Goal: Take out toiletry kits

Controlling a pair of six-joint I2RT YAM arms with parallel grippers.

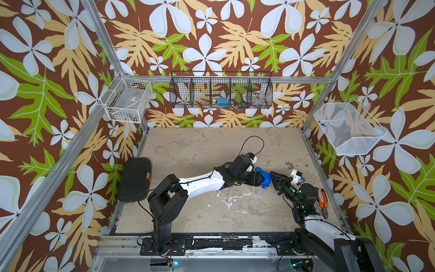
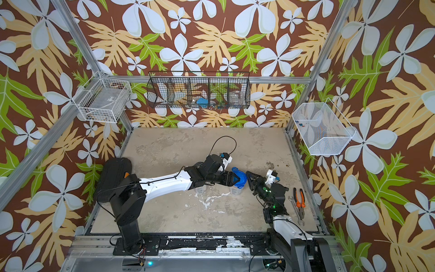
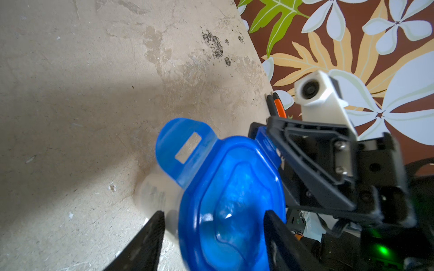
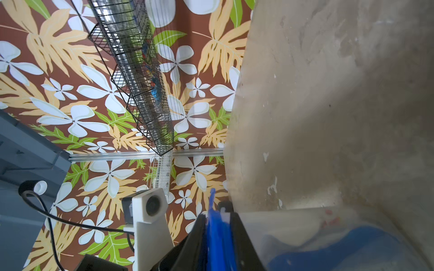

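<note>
Jar (image 1: 259, 190) of clear plastic, upright on the desk (image 1: 188, 150), a little toward 3 o'clock from centre, capped with a blue lid (image 1: 265, 179). Left gripper (image 1: 261, 178) in from 9 o'clock, jaws partly open and set either side of the lid's rim. One finger against the rim, the other showing a sliver of gap in the left wrist view, so cannot tell whether truly gripped. Right gripper (image 1: 273, 174) in from 4 o'clock, jaws nearly closed and pinched on one tab (image 4: 217, 232) of the lid, blue plastic sandwiched between both fingers. Another tab on the lid's 11 o'clock side, sticking up free. Toiletry kit (image 4: 331, 218) behind the jar's clear wall, only pink and blue blurs — pieces too soft to name. Second clear jar (image 2: 201, 188) just at 9 o'clock of the first, under the left arm. Black case (image 1: 135, 179) at the desk's 9 o'clock edge, pliers (image 1: 323, 200) at the 4 o'clock edge. Black wire basket (image 1: 183, 94) on the back wall at 12 o'clock.
</note>
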